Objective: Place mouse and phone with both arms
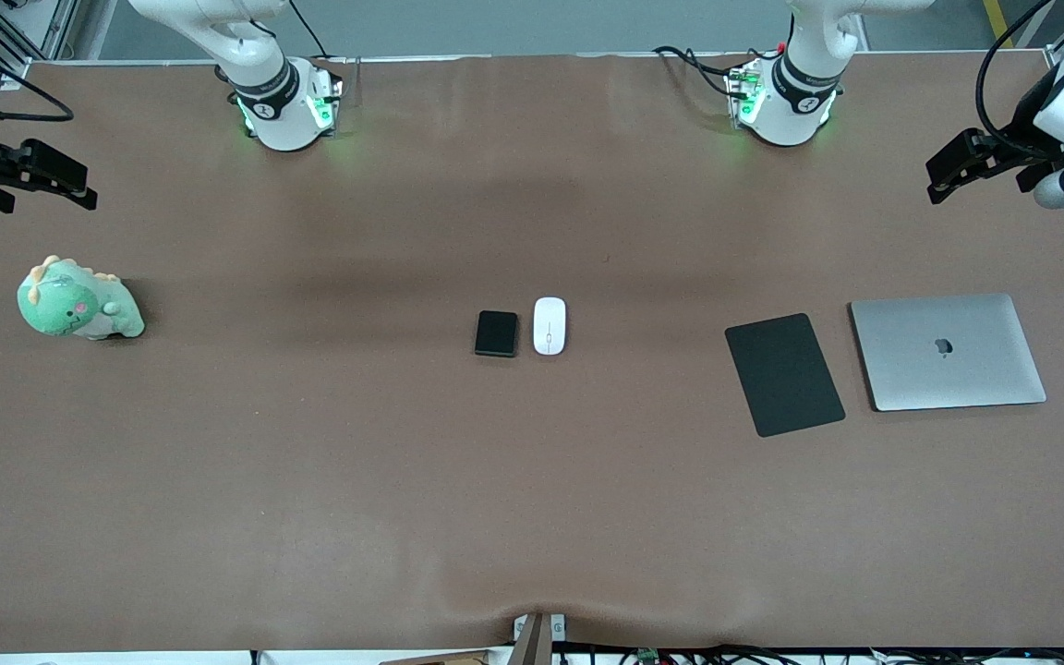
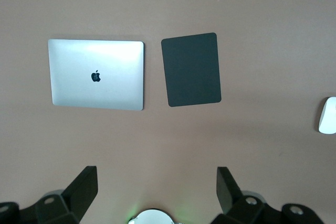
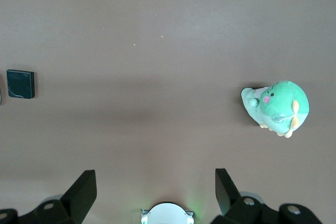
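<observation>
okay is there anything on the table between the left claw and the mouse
The black mat and the closed laptop lie toward the left arm's end, roughly between the left claw and the mouse. Both are flat, so a raised claw would likely pass over them. The claw is open, up in the air.

One mouse [image 1: 549,325], phone [image 1: 496,333], mat [image 1: 783,373], laptop [image 1: 947,352], plush toy [image 1: 78,301].

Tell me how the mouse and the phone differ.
The mouse is white and oval; the phone is black and a rounded-corner rectangle. The mouse's shell is domed with a thin grey centre line; the phone is a plain flat slab. Both lie side by side mid-table, similar in size, untouched.
</observation>
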`<state>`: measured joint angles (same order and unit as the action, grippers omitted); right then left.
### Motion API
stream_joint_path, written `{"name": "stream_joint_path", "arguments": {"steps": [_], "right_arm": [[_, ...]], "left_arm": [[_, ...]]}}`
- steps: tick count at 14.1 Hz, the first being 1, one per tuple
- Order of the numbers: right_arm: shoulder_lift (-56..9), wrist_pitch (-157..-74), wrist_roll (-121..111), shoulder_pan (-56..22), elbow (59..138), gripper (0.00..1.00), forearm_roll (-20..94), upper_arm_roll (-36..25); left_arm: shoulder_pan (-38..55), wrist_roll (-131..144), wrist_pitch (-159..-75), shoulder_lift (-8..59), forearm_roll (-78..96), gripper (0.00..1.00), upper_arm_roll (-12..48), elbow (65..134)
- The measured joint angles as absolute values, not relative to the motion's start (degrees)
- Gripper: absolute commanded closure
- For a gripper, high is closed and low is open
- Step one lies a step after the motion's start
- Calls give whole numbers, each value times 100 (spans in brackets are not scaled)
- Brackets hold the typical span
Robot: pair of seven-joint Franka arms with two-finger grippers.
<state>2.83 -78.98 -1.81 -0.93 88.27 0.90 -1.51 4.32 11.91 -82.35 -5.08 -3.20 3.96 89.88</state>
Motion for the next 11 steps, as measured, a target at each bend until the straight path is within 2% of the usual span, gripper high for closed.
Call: {"name": "stream_joint_path", "arguments": {"steps": [11], "right_arm": [[279,-7888,-182,-82,8829,0,111,-173]], "left_arm": [[398,624,-8235,-508,-322,0,190,8988]]}}
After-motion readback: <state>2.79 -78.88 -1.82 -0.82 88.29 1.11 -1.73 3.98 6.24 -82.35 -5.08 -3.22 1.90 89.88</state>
